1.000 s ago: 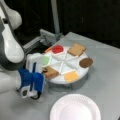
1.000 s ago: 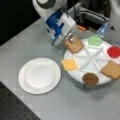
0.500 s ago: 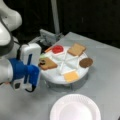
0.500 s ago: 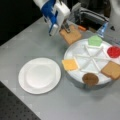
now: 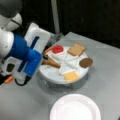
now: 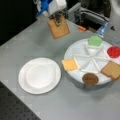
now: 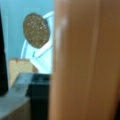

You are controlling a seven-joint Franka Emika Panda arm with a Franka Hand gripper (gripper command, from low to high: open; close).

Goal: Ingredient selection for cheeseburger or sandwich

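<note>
Spreading under everything, a grey table (image 6: pixel 30 47) meets a dark backdrop. On it sits the divided white tray (image 6: pixel 75 51), holding lettuce (image 6: pixel 95 40), tomato (image 6: pixel 114 51), a bread slice (image 6: pixel 111 70), patty (image 6: pixel 90 79) and cheese (image 6: pixel 69 64). Beside the tray lies a white paper plate (image 6: pixel 39 75). Up at the tray's left side, the gripper (image 6: pixel 59 18) is clamped on a second bread slice (image 6: pixel 58 28), hanging clear of the table.
</note>
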